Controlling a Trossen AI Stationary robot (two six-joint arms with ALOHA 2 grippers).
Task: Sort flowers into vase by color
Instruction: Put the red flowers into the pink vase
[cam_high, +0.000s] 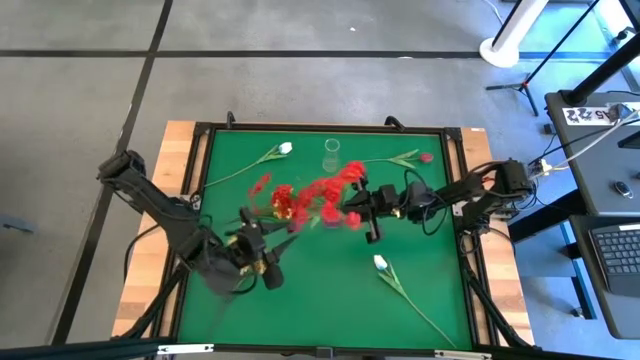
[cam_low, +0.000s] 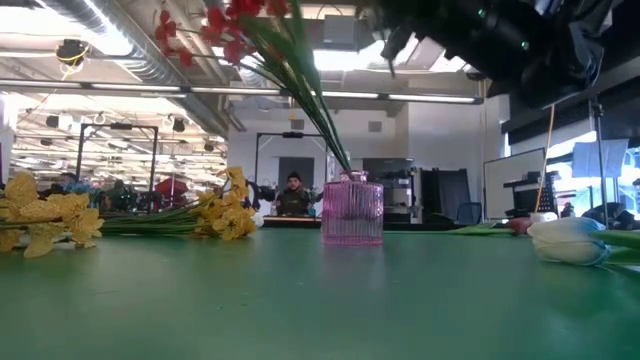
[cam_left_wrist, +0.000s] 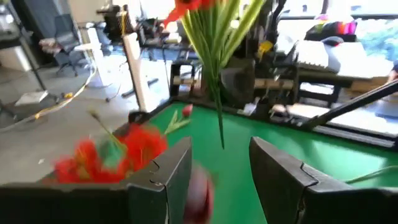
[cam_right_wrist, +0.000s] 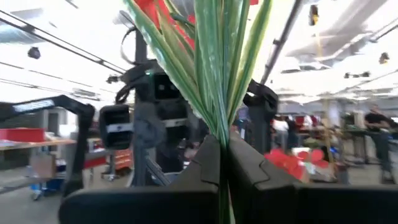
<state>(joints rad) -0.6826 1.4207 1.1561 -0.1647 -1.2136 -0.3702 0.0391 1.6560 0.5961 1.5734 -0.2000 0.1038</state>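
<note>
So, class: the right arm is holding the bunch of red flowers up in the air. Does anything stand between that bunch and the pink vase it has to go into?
Nothing visible does. The right gripper is shut on the red flowers, held above the table. The pink vase already has red flowers standing in it. The white tulip and the yellow flowers lie off to its sides. The left gripper is open nearby.

My red flowers (cam_high: 315, 200) smear into a blur from above, so I can't count the stems. In the low view the blossoms (cam_low: 215, 20) of the red flowers in the vase run off the top edge. My right gripper (cam_right_wrist: 222, 163) leaves its stems' lower ends in sight.
</note>
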